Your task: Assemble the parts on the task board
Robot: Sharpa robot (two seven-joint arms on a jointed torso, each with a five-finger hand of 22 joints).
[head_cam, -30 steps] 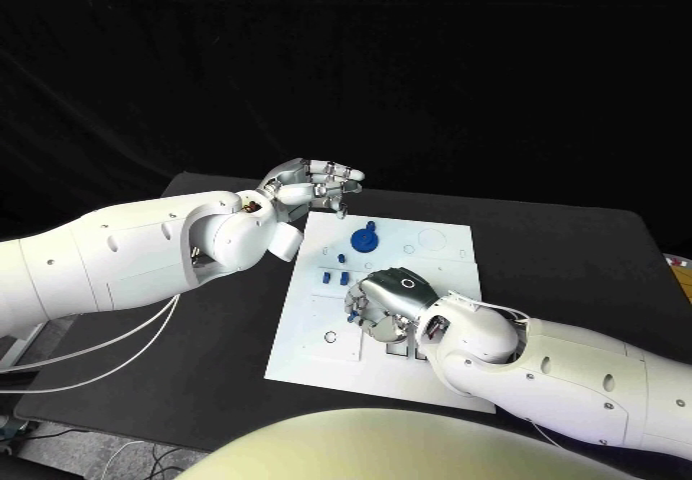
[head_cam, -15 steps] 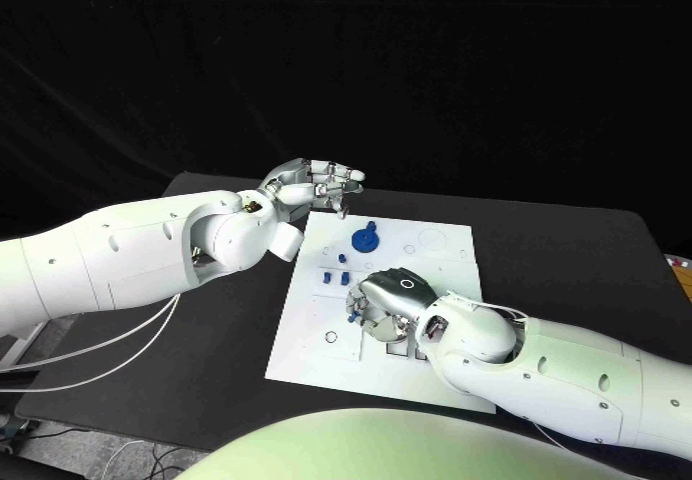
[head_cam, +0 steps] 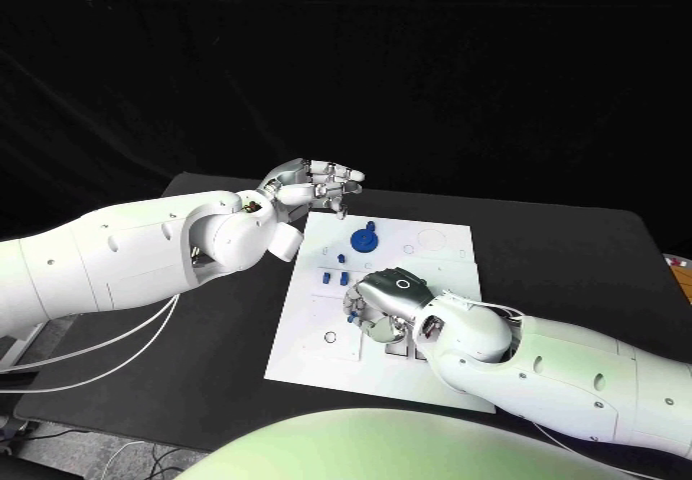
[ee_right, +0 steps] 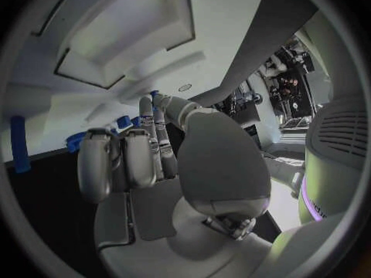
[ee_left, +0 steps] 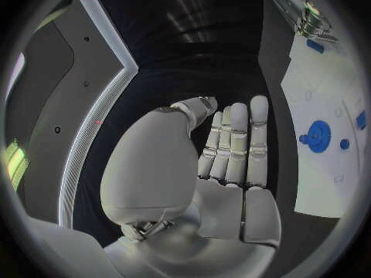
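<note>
The white task board (head_cam: 433, 250) lies mid-table. A blue gear (head_cam: 365, 240) stands near its far edge, and small blue parts (head_cam: 336, 274) stand just in front of it. My right hand (head_cam: 389, 300) is low over the board's middle, fingers curled down. Its thumb and a finger meet on a small blue part (ee_right: 154, 94), which shows at the board surface (head_cam: 351, 316). My left hand (head_cam: 313, 184) hovers above the board's far left corner. Its fingers (ee_left: 235, 142) are straight with nothing in them. The gear (ee_left: 317, 133) is beside that hand.
The black table (head_cam: 216, 330) extends on both sides of the board. Rectangular recesses (ee_right: 116, 37) are cut into the board (ee_right: 224, 18) on the near side of my right hand, and more blue parts (ee_right: 75, 142) stand close to its fingers.
My right hand has settled very slightly lower on the board with the small blue part. My left hand has not moved.
</note>
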